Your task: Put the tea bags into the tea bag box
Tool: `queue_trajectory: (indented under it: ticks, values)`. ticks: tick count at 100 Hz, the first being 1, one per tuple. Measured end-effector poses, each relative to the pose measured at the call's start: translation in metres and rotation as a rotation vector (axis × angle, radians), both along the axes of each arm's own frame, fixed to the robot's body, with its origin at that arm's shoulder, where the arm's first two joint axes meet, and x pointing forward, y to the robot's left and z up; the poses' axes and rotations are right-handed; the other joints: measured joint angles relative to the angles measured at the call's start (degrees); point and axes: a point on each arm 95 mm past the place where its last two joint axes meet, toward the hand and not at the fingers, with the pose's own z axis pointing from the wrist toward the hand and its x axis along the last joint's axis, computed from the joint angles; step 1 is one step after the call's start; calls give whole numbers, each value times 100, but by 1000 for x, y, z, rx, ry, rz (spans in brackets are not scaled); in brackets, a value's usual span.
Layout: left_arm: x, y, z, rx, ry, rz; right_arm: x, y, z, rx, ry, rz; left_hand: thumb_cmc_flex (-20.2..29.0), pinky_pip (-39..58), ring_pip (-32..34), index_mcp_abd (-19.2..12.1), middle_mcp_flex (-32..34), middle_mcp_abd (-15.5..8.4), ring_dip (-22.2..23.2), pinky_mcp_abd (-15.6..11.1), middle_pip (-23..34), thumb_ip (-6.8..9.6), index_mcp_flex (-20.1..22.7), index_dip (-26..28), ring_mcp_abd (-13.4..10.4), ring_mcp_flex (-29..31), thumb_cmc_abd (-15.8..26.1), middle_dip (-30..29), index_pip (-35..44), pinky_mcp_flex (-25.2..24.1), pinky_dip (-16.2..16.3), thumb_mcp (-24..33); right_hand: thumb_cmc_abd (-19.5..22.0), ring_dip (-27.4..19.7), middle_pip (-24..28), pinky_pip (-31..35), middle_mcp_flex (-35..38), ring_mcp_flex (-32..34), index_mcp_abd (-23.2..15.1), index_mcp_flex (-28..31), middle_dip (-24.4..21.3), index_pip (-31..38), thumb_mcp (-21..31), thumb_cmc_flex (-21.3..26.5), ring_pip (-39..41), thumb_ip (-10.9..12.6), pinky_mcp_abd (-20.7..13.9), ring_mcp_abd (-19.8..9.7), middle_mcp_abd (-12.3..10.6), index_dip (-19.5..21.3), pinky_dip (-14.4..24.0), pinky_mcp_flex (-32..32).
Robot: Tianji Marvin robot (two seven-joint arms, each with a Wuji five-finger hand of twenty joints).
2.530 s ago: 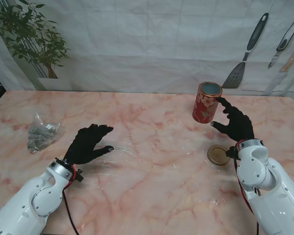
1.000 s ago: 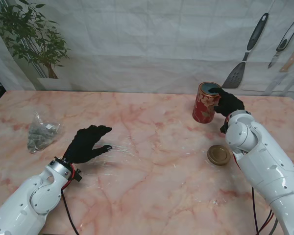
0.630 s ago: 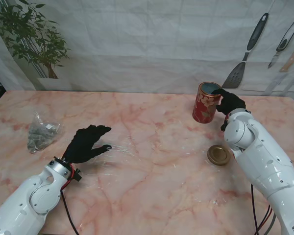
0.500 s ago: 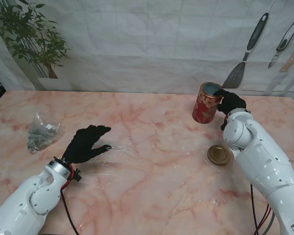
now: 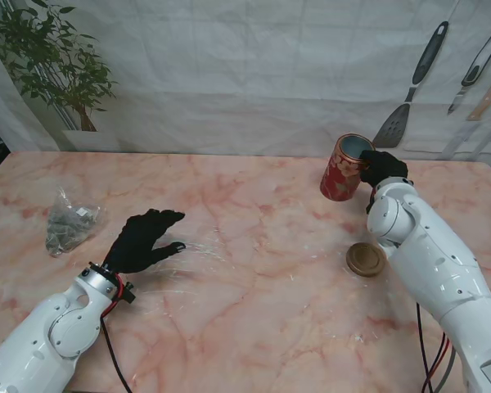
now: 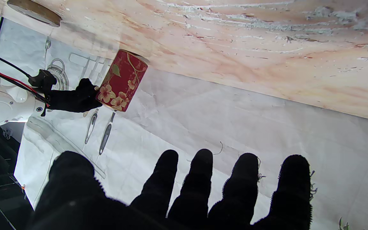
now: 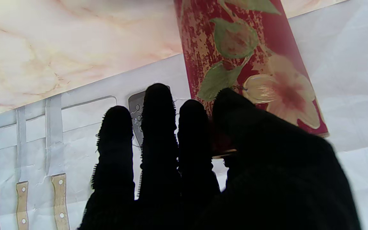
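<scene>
The tea bag box is a red floral tin (image 5: 344,168) at the far right of the table, open at the top and tilted toward my right. My right hand (image 5: 383,166) is shut on its upper rim. In the left wrist view the tin (image 6: 121,80) leans with one edge raised off the table and the right hand (image 6: 72,99) at its rim. The right wrist view has the tin (image 7: 251,57) pressed against the thumb of that hand (image 7: 203,179). A clear bag of tea bags (image 5: 69,223) lies far left. My left hand (image 5: 147,237) rests open, a short way right of the bag, its fingers (image 6: 184,198) spread.
The tin's round golden lid (image 5: 366,259) lies flat on the pink marble table (image 5: 262,270), nearer to me than the tin and beside my right forearm. A potted plant (image 5: 53,61) stands at the far left corner. Kitchen tools (image 5: 409,90) are printed on the backdrop.
My right hand has reached forward, closed on the tin's rim and tipped the tin toward my right, raising one edge. The left hand has barely moved.
</scene>
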Motion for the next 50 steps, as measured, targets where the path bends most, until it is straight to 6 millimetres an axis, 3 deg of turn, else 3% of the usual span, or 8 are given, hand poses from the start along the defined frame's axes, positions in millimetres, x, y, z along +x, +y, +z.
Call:
queue_trajectory:
  ticks: [21,50]
  values:
    - [0,0,0,-3,1,0,-2,4,6,-25,22,29,0,0,0,-1,0,-1,0,0,0,0,0,0,0,0,0,0,0,0,0,0,169,0,-13,1,2,0,1,5,5,-110,-64,13,1,27,2,13,-51,559,-1,-61]
    - [0,0,0,-5,2,0,-10,4,22,-13,-15,58,0,0,0,-2,0,-1,0,0,0,0,0,0,0,0,0,0,0,0,0,0,169,0,-16,1,2,0,1,4,74,-160,-64,13,1,26,3,58,-48,780,-1,-112]
